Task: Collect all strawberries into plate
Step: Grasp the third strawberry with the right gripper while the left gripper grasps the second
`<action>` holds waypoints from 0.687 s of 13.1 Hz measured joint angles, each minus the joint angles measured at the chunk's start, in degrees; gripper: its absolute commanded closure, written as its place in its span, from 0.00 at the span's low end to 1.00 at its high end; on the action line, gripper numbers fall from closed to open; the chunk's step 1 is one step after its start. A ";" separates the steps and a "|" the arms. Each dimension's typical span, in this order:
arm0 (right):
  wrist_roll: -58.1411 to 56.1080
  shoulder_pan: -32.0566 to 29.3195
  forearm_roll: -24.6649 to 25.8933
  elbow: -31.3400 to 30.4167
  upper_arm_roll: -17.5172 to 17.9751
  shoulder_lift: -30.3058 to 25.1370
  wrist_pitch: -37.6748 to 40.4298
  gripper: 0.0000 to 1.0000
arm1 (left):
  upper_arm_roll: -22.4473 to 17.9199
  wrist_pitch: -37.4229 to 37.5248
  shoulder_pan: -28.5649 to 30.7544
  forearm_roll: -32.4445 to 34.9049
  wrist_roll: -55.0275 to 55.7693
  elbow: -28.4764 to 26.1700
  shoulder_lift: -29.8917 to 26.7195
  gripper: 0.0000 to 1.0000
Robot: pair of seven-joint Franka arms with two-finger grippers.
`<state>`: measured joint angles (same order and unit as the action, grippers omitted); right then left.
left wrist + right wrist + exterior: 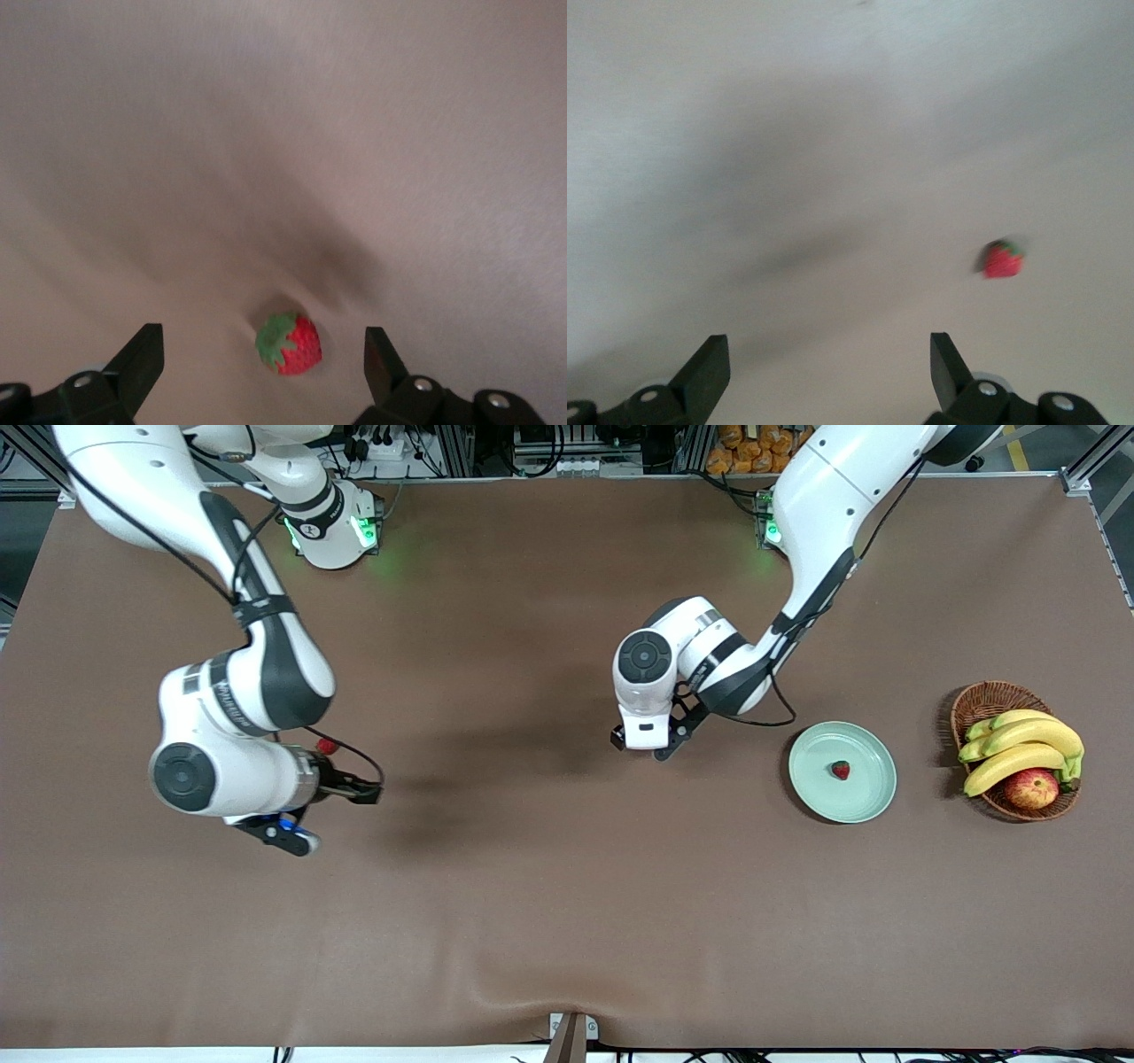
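Your left gripper [263,363] hangs over the middle of the counter [549,886], jaws wide, nothing held. In the left wrist view a strawberry [289,343] lies on the counter between the open fingertips [143,354], touching neither; in the front view that berry is hidden under the arm's wrist.

Your right gripper [830,363] is also spread wide and empty, up over the counter toward the right arm's end. A second strawberry [327,745] shows in the front view just beside that arm's wrist, partly covered by it; the right wrist view has it [1003,259] lying off to one side of the fingers, not between them.

A third strawberry [840,770] already sits in the plate [864,802], about centred, clear of the rim. The plate is toward the left arm's end of the counter, with the basket [979,704] of bananas [1019,748] and an apple [1031,788] near it, closer to that end's edge, a gap between the two.

Room to move: a wide bare stretch of counter lies between the two arms and along the edge nearest the front camera. No readable writing or labels in any view.
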<state>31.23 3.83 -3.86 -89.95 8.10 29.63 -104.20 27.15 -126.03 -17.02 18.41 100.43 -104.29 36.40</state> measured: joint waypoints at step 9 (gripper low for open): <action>-16.77 -9.14 1.74 -21.20 -0.02 -3.77 -19.05 0.12 | -0.42 -0.97 -1.60 0.00 19.97 0.37 0.89 0.27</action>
<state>14.46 -5.31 -2.12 -111.15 8.09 25.86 -123.25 26.73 -126.99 -18.61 18.41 120.40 -103.92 37.29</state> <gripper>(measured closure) 0.035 0.273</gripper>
